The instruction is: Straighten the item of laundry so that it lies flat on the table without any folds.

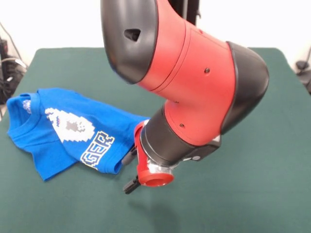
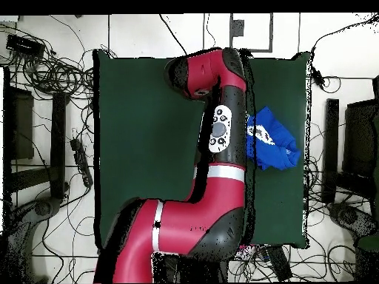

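The bright blue T-shirt (image 1: 63,131) lies crumpled and folded on the left side of the dark green table (image 1: 243,194), its white pixel print and part of the lettering facing up. My gripper (image 1: 129,171) hangs low over the table at the shirt's right hem. Its two black fingertips (image 1: 130,185) stand apart with bare felt between them, so it is open and empty. One tip is right beside the hem. In the overhead view the shirt (image 2: 272,142) lies near the table's (image 2: 148,148) right edge, partly hidden under my arm, which also hides the gripper.
My bulky red and black arm (image 1: 194,73) fills the middle of the front view and hides the table behind it. Cables and equipment (image 2: 52,148) lie on the floor all round the table.
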